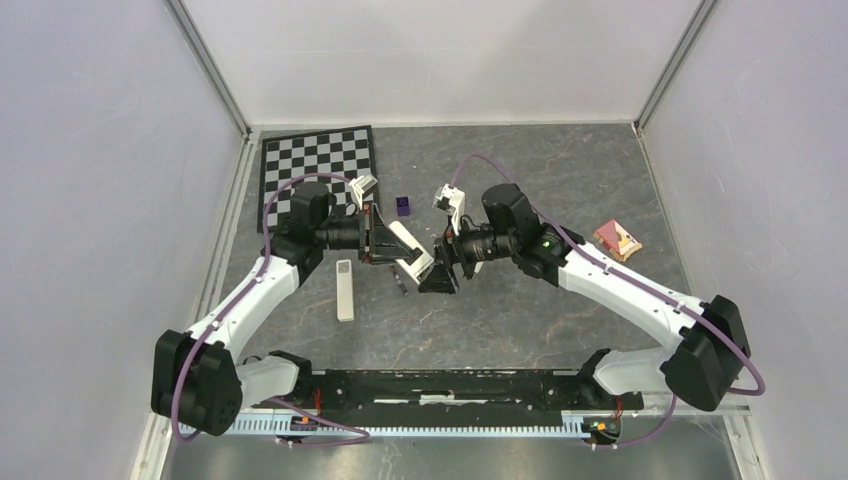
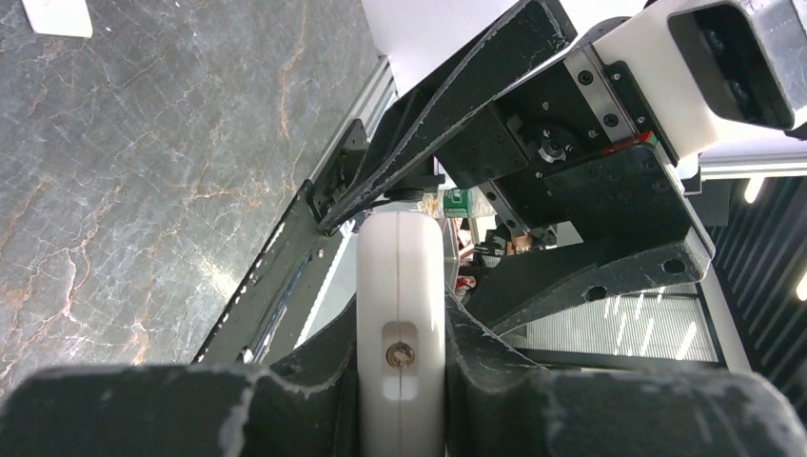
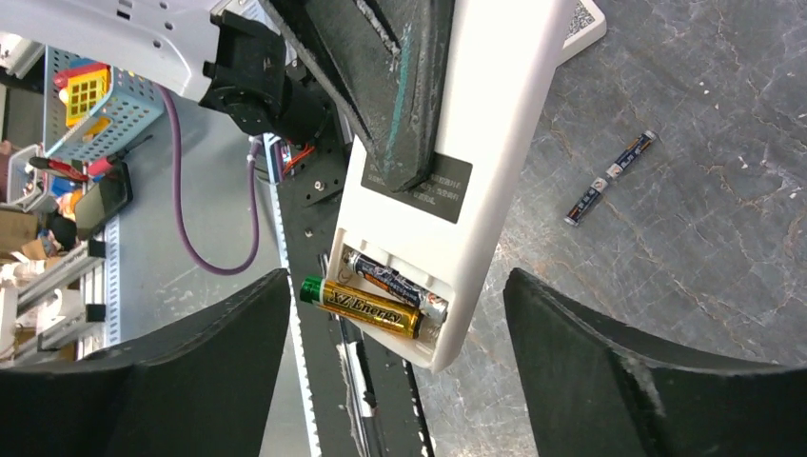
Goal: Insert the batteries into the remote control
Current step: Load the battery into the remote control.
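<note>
My left gripper (image 1: 385, 240) (image 2: 400, 324) is shut on the white remote control (image 1: 402, 238) (image 2: 400, 276) (image 3: 495, 114) and holds it above the table, battery bay open toward the right wrist camera. Two batteries are in the bay. A dark blue one (image 3: 395, 281) lies seated; a gold one (image 3: 366, 307) sits beside it, its green end poking past the bay's edge. My right gripper (image 1: 440, 275) (image 3: 395, 286) stands open at that end of the remote, a finger on each side, touching nothing.
A narrow white bar (image 1: 344, 290) lies flat on the table left of the grippers. Two dark batteries lie end to end on the marble below them. Farther off are a purple cube (image 1: 403, 206), a checkerboard (image 1: 318, 165) and a red-faced packet (image 1: 617, 238).
</note>
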Action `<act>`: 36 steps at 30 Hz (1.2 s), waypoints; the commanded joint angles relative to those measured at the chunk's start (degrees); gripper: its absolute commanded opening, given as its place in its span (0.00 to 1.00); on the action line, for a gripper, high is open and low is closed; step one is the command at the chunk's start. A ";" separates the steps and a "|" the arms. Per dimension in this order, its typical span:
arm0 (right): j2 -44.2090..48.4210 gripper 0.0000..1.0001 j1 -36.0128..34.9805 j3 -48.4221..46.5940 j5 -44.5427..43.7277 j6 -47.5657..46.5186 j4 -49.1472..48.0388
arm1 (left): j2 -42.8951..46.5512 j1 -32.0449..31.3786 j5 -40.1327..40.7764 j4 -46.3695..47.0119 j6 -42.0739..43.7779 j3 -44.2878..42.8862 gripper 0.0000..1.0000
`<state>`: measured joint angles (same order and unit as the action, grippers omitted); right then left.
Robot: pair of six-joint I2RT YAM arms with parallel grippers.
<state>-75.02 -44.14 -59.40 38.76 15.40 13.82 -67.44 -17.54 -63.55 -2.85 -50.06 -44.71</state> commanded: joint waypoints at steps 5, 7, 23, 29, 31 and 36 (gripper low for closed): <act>2.45 0.90 0.10 0.15 2.93 -0.74 -2.79 | 1.03 0.05 -2.79 1.97 -1.92 -0.57 0.02; 2.39 0.90 0.35 0.41 3.34 -0.12 -3.22 | 1.05 0.05 -2.81 1.95 -1.80 -0.42 0.02; 0.59 0.54 1.15 0.92 4.30 2.69 -4.77 | 1.10 0.05 -2.72 1.89 -1.79 -0.37 0.02; 0.21 0.42 1.34 1.77 5.16 1.11 -4.85 | 1.42 0.05 -2.96 1.89 -2.58 -0.73 0.02; 0.06 0.40 1.50 1.96 5.70 0.02 -4.84 | 1.45 0.05 -3.03 1.89 -2.85 -0.73 0.02; 0.05 0.47 1.69 1.33 5.91 -0.73 -4.86 | 1.48 0.05 -2.82 1.89 -2.68 -0.68 0.02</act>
<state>-74.83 -42.09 -58.19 42.59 17.93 10.96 -67.22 -17.54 -65.08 -2.63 -50.48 -44.66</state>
